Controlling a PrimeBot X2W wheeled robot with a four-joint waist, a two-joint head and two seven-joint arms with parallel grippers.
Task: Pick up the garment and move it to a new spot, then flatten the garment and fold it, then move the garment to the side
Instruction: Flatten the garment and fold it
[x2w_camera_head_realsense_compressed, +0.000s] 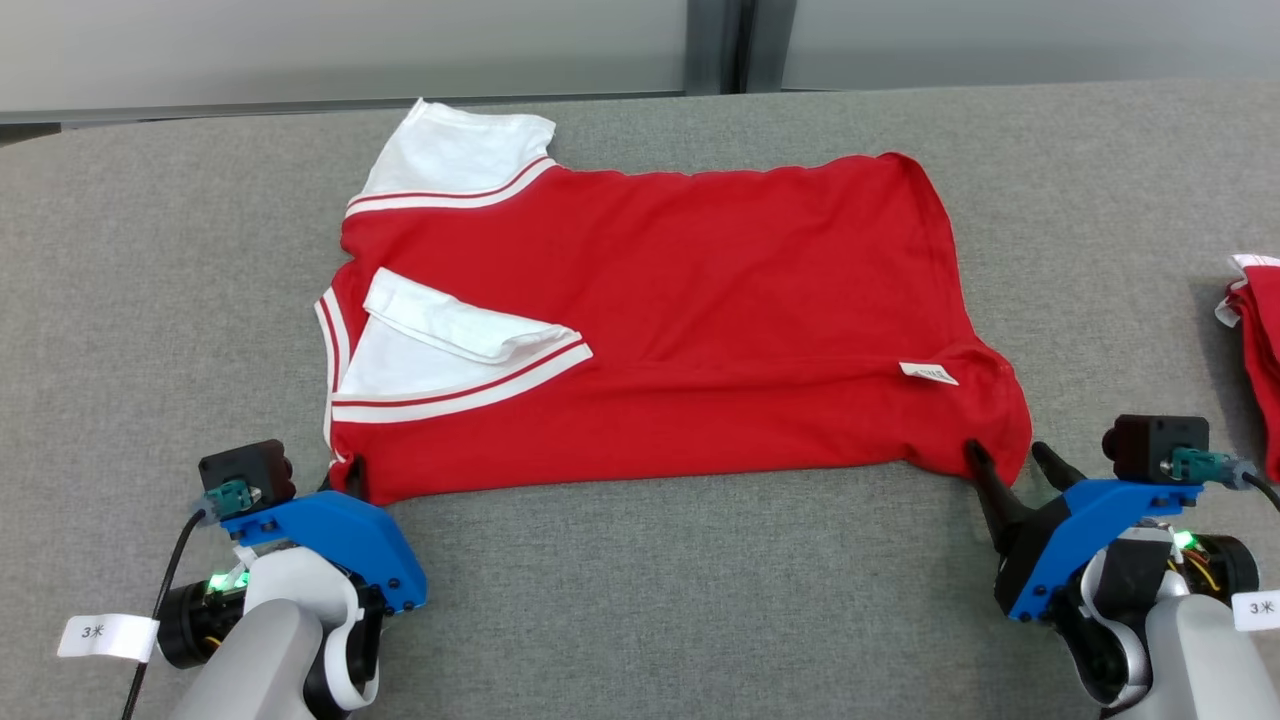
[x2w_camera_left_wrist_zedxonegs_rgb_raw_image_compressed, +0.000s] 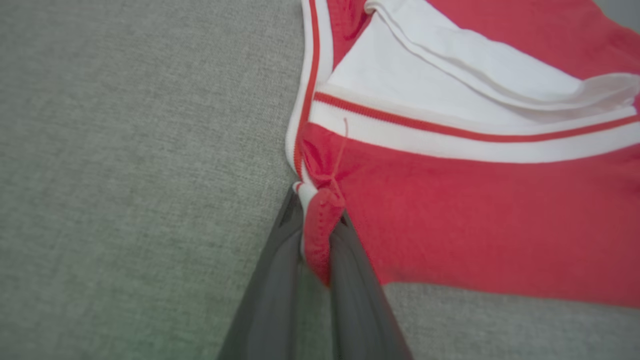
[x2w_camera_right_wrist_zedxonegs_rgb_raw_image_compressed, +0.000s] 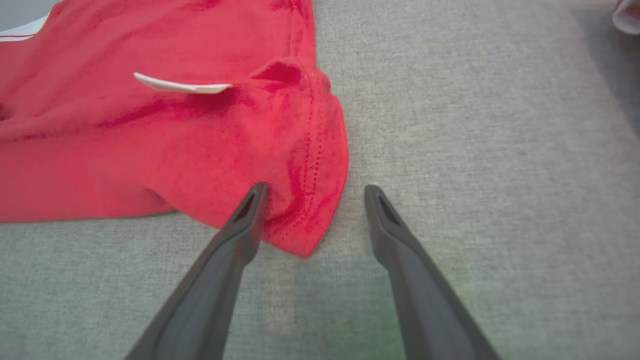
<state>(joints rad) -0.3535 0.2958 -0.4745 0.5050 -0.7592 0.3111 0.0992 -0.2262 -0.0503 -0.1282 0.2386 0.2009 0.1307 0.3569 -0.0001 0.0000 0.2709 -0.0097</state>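
Note:
The garment (x2w_camera_head_realsense_compressed: 700, 300) is a red T-shirt with white, red-striped sleeves, spread across the grey table with one sleeve folded onto its body. My left gripper (x2w_camera_head_realsense_compressed: 345, 480) sits at its near left corner; in the left wrist view the left gripper (x2w_camera_left_wrist_zedxonegs_rgb_raw_image_compressed: 317, 225) is shut on a pinched fold of the garment (x2w_camera_left_wrist_zedxonegs_rgb_raw_image_compressed: 475, 215) by the collar trim. My right gripper (x2w_camera_head_realsense_compressed: 1010, 460) is open at the near right corner. In the right wrist view the right gripper (x2w_camera_right_wrist_zedxonegs_rgb_raw_image_compressed: 315, 192) straddles the hem corner of the garment (x2w_camera_right_wrist_zedxonegs_rgb_raw_image_compressed: 175, 145), the cloth lying loose between its fingers.
Another red and white cloth item (x2w_camera_head_realsense_compressed: 1255, 340) lies at the table's right edge. A white label (x2w_camera_head_realsense_compressed: 928, 373) sticks out near the shirt's right hem. Grey table surface (x2w_camera_head_realsense_compressed: 650, 600) stretches in front of the shirt; a pale wall runs along the back.

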